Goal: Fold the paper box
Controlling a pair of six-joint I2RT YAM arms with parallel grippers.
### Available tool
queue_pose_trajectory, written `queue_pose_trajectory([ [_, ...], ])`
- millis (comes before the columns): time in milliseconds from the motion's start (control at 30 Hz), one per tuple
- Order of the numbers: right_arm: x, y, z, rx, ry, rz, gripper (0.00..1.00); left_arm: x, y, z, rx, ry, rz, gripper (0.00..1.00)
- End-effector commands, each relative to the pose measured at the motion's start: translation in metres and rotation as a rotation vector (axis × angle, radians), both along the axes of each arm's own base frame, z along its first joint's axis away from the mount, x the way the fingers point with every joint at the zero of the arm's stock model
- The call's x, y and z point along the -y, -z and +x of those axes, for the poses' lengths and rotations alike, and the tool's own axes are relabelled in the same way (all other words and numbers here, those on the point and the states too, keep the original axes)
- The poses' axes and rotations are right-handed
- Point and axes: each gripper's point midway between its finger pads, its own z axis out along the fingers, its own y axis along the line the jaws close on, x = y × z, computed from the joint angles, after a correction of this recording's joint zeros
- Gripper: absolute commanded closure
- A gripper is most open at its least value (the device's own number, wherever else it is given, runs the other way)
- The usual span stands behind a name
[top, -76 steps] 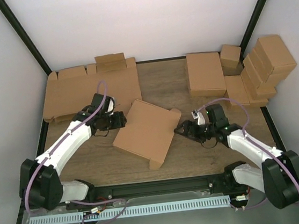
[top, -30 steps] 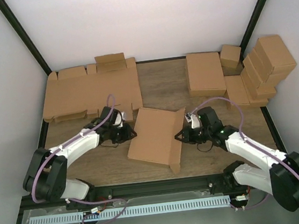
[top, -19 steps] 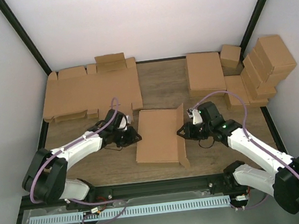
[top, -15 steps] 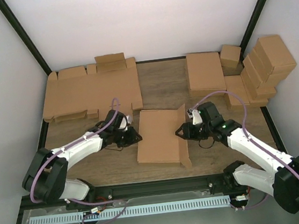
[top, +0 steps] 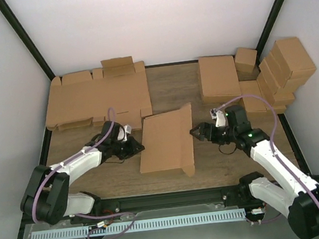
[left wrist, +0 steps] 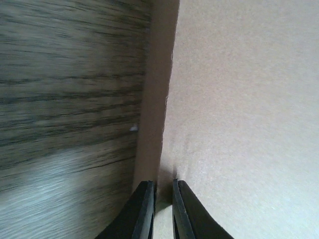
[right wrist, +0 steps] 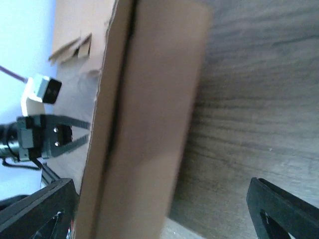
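Paper box (top: 165,142) plain brown; table (top: 222,161) grey-brown woodgrain.

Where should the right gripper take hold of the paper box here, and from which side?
Grip the raised flap along the paper box's right edge, coming from the right with the open right gripper astride its free top edge. It stands up off the table as a thin wall facing that gripper, and the left gripper presses against the opposite edge.

White walls (top: 154,22) and black posts (top: 23,40) are enclosing a wooden table (top: 173,89) — a lab cell. Cardboard blanks (top: 96,98) are lying stacked.
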Motion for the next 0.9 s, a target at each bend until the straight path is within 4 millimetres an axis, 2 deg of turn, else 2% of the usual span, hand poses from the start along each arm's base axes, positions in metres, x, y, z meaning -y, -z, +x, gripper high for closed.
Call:
queue_pose_trajectory([
  [0,0.014,-0.041,0.009,0.126,0.044,0.055,0.04,-0.043,0.040,-0.024,-0.133,-0.094,0.138,0.88],
  [67,0.022,-0.051,0.012,0.169,0.090,0.057,0.04,-0.045,0.040,-0.025,-0.128,-0.088,0.138,0.88],
  [133,0.027,-0.051,0.014,0.173,0.128,0.057,0.06,-0.047,0.042,-0.026,-0.130,-0.085,0.141,0.88],
  [233,0.021,-0.031,0.009,0.105,0.116,0.101,0.15,-0.047,0.044,-0.027,-0.133,-0.083,0.139,0.88],
  [333,-0.002,-0.011,-0.004,0.028,-0.001,0.218,0.34,-0.045,0.043,-0.025,-0.128,-0.076,0.132,0.88],
  [400,-0.018,-0.006,-0.010,0.021,-0.069,0.230,0.43,-0.044,0.039,-0.022,-0.118,-0.075,0.129,0.88],
  [500,-0.045,-0.003,-0.014,0.031,-0.145,0.169,0.52,-0.044,0.036,-0.019,-0.106,-0.074,0.132,0.87],
  [600,-0.074,-0.007,-0.017,0.040,-0.222,0.185,0.63,-0.043,0.034,-0.016,-0.098,-0.075,0.134,0.87],
  [733,-0.112,-0.008,-0.021,0.068,-0.298,0.153,0.69,-0.046,0.026,-0.013,-0.075,-0.089,0.145,0.86],
  [867,-0.143,-0.005,-0.026,0.076,-0.364,0.143,0.70,-0.048,0.016,-0.009,-0.048,-0.102,0.151,0.85],
])
